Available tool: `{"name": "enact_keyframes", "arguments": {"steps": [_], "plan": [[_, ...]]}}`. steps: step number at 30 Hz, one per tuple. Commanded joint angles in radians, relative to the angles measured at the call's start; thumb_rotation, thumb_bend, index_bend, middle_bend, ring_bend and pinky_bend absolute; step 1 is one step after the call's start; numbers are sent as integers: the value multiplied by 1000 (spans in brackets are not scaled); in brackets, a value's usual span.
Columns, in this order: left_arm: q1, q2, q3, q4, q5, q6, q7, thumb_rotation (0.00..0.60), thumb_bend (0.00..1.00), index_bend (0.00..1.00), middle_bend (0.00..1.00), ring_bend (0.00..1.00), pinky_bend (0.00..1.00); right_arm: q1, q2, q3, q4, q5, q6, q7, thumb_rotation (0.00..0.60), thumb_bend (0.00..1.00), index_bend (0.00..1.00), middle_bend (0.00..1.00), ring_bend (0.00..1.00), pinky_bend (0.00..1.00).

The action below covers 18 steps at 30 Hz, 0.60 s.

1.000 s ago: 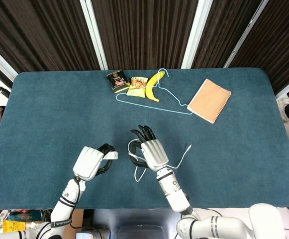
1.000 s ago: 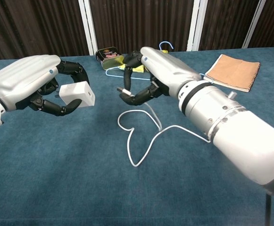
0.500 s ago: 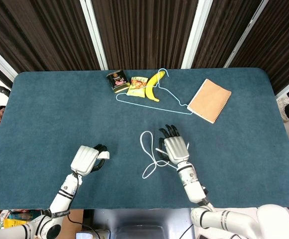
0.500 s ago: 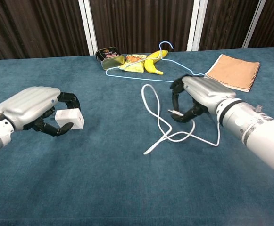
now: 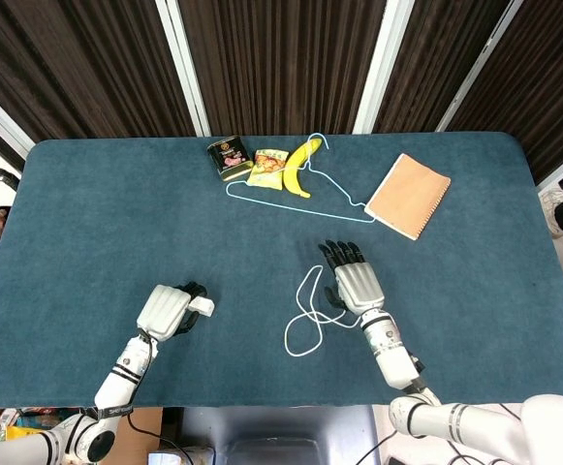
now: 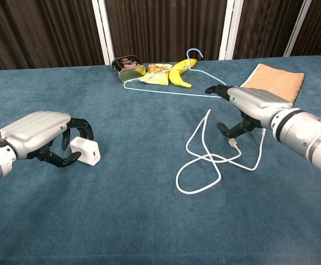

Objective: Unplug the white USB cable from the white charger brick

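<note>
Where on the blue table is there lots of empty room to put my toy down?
The big bare patch of table left of the tin is free. So is the stretch between the charger brick and cable. The back middle is crowded: tin, banana, hanger, notebook.

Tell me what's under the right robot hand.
The white USB cable lies looped on the blue table, its plug end just below the right robot hand. Whether the fingers touch the plug cannot be told.

right hand (image 6: 247, 106) opened, white usb cable (image 6: 210, 160) dropped onto table, left hand (image 6: 38, 135) lowered white charger brick (image 6: 86, 153)
</note>
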Motion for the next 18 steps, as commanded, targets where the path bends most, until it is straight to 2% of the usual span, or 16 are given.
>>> {"name": "enact_keyframes", "arguments": {"steps": [1,5,8,10,15,18], "plan": [[1,10,2,-13,-3,-2,5,600,445,305,303,497,863,-12,49,2,-62,-3,18,-7,600,585,75,89,0,0],[5,32,3,-53,3,11,17,600,440,282,282,462,809,-30,117,3,-150,-6,41,-10,600,570,53,66,0,0],[16,74,3,-114,23,45,13,600,443,259,259,428,726,-55,195,-14,-236,-5,51,-20,600,531,12,20,0,0],[26,116,5,-164,41,68,3,600,440,241,248,375,633,-75,259,-35,-302,1,49,-39,600,490,0,2,0,0],[59,274,17,-288,99,132,-62,600,442,160,164,129,269,-152,523,-154,-560,19,64,-169,600,325,0,0,0,0],[97,367,47,-332,141,172,-164,600,438,108,115,73,219,-239,636,-239,-662,-54,153,-178,600,298,0,0,0,0]]}}
